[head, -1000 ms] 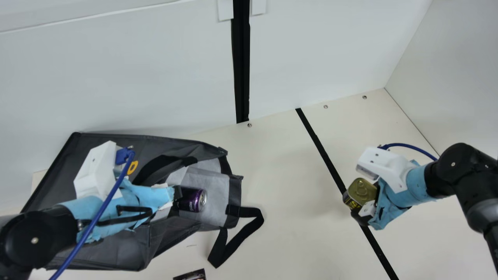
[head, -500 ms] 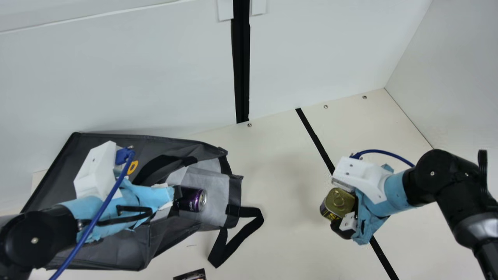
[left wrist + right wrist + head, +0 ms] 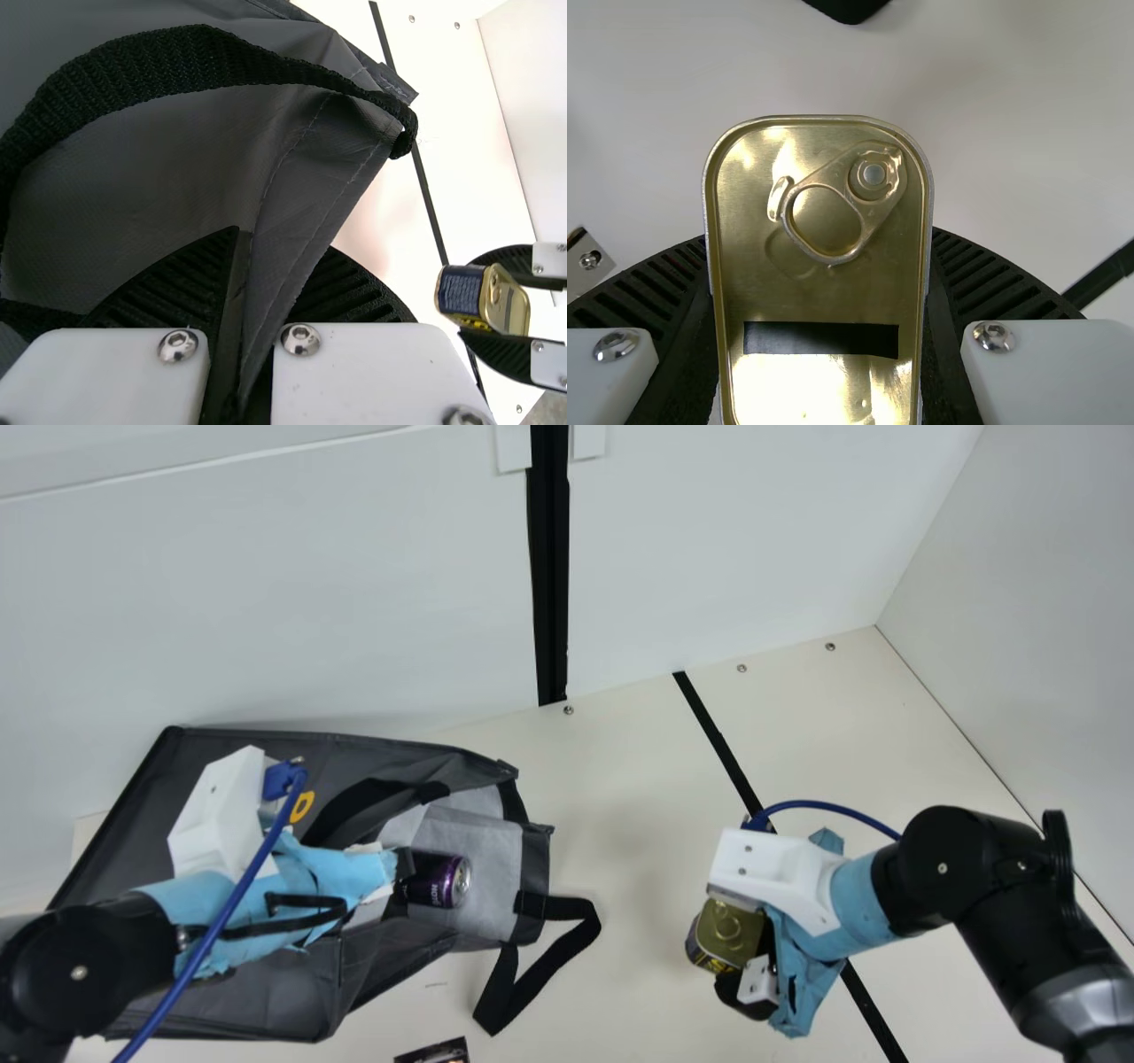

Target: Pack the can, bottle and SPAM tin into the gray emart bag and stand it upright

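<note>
The gray emart bag (image 3: 248,766) lies on its side at the left of the main view, its mouth facing right. Inside the mouth rests the purple can (image 3: 438,880). My left gripper (image 3: 403,868) is at the bag's opening; in the left wrist view the left gripper (image 3: 257,301) is shut on a fold of the bag's gray fabric (image 3: 297,221). Right of the bag, over the table, my right gripper (image 3: 740,957) holds the SPAM tin (image 3: 728,933). The right wrist view has the gold lid of the tin (image 3: 819,292) between the fingers of the right gripper (image 3: 819,328).
A black strap handle (image 3: 580,934) trails from the bag's mouth onto the table (image 3: 638,779). At the bottom edge lies part of a dark printed item (image 3: 434,1052). White panels (image 3: 266,602) stand behind the table, another at the right.
My right arm has moved left and toward the main view's bottom, carrying the SPAM tin closer to the bag. The left arm, bag and can have stayed put.
</note>
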`<state>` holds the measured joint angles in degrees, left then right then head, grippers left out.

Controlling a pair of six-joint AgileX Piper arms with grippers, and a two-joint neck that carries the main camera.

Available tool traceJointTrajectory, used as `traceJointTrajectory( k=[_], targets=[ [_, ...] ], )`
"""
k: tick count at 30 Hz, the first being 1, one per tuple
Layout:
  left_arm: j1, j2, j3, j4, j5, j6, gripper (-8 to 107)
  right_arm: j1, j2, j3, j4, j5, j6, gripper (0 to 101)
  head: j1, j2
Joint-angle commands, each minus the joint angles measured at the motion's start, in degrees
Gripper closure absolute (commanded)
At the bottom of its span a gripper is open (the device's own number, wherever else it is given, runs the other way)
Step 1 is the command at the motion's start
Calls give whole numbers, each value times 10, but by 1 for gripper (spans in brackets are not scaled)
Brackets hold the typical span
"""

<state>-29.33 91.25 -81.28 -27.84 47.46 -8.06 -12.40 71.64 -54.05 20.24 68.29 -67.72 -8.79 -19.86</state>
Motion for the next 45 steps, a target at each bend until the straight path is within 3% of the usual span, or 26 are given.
traceJointTrajectory(
  k=[1, 14, 20, 33, 45],
  targets=[
    [0, 0, 0, 0, 0, 0, 107, 16, -2, 4, 0, -3, 4, 101, -12, -1],
    [0, 0, 0, 0, 0, 0, 107, 114, -5, 17, -3, -24, 45, 101, -12, -1],
    [0, 0, 0, 0, 0, 0, 107, 143, 0, 25, 22, -49, 45, 101, -12, -1],
    [0, 0, 0, 0, 0, 0, 107, 150, 23, 60, 176, -129, -58, 101, -12, -1],
    [0, 0, 0, 0, 0, 0, 107, 171, 65, 55, 307, -204, -133, 101, -12, -1]
  ],
)
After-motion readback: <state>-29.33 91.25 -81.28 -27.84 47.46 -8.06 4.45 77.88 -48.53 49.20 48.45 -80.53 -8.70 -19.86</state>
